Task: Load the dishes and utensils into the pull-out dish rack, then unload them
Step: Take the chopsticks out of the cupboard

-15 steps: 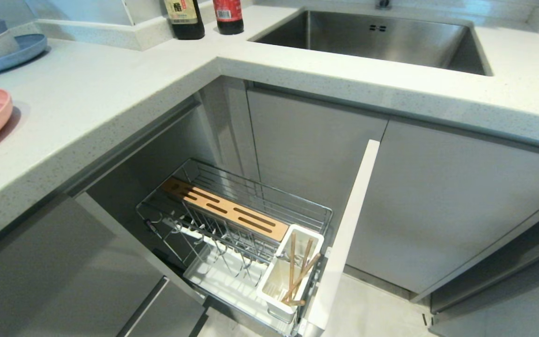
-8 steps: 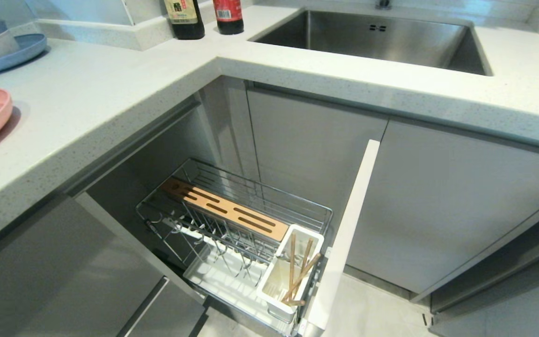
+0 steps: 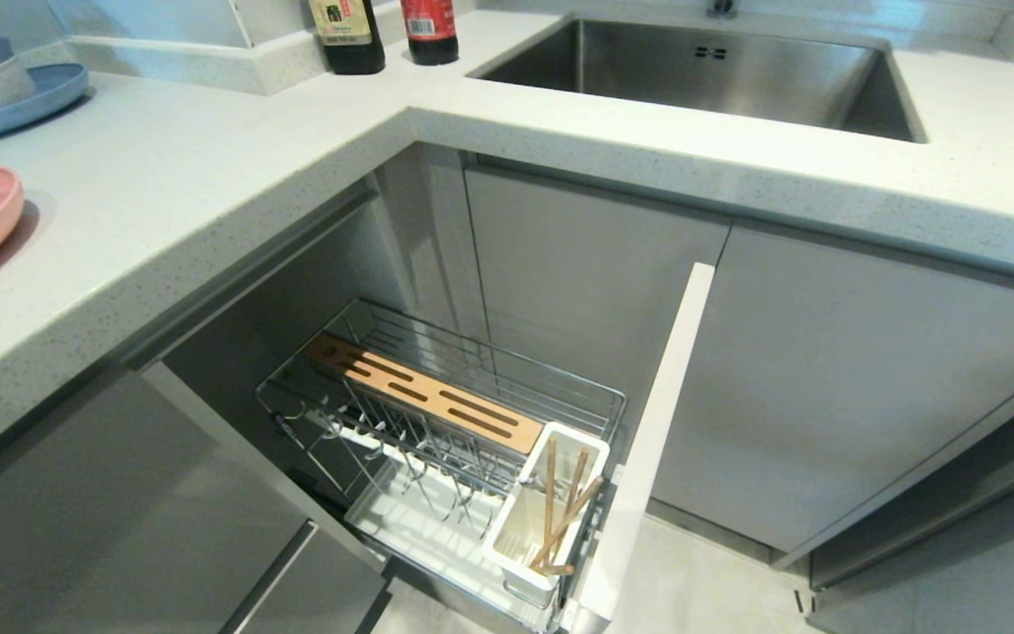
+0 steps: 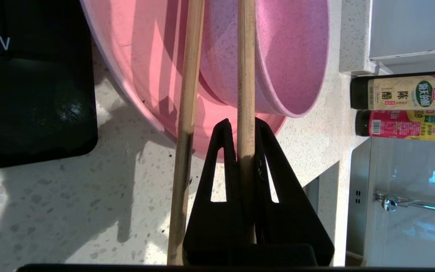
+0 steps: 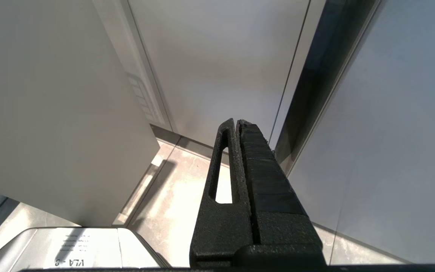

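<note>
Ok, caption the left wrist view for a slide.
Left end effector clamps one chopstick over the pink bowl and plate.

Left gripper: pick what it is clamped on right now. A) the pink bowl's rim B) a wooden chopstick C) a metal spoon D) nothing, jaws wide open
B: in the left wrist view the left gripper has its jaws closed on a wooden chopstick, with a second chopstick alongside, outside the jaws; the pink bowl and pink plate lie beyond on the counter.
</note>
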Controlling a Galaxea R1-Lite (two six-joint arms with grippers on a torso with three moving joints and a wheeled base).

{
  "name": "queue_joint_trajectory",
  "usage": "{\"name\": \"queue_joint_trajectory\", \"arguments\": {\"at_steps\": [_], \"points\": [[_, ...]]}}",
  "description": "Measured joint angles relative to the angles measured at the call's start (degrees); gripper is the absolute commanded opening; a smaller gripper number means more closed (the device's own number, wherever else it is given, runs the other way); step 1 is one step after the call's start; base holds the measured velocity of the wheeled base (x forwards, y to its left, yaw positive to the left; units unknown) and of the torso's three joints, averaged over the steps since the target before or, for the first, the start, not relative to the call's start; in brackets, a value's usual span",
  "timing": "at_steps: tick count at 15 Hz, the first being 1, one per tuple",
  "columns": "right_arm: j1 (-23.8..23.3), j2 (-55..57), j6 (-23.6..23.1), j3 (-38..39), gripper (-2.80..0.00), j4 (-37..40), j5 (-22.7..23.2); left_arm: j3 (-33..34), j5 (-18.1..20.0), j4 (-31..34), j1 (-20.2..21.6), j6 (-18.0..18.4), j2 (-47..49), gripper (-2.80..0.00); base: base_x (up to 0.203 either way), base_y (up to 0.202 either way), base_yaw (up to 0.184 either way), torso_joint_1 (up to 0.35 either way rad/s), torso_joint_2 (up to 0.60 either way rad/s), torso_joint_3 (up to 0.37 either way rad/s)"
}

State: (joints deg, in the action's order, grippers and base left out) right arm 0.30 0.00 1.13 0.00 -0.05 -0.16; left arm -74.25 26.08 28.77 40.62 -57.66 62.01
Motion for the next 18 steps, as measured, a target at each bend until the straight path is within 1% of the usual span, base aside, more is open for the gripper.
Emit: {"name": "queue_joint_trajectory", "arguments": {"at_steps": [3,15,16,18], "points": [[0.0,0.0,0.0,0.0,-2.80,0.0,0.0,0.0,0.6,0.0,-0.1,-0.1,0.2,-2.80,0.000,0.000,0.000,0.000,0.00,0.000],[0.0,0.0,0.0,0.0,-2.80,0.0,0.0,0.5,0.6,0.2,0.0,-0.4,0.4,-2.80,0.000,0.000,0.000,0.000,0.00,0.000],[0.0,0.0,0.0,0.0,-2.80,0.0,0.0,0.5,0.6,0.3,0.0,-0.4,0.4,0.00,0.000,0.000,0.000,0.000,0.00,0.000],[0.0,0.0,0.0,0.0,-2.80,0.0,0.0,0.5,0.6,0.3,0.0,-0.4,0.4,0.00,0.000,0.000,0.000,0.000,0.00,0.000]]}}
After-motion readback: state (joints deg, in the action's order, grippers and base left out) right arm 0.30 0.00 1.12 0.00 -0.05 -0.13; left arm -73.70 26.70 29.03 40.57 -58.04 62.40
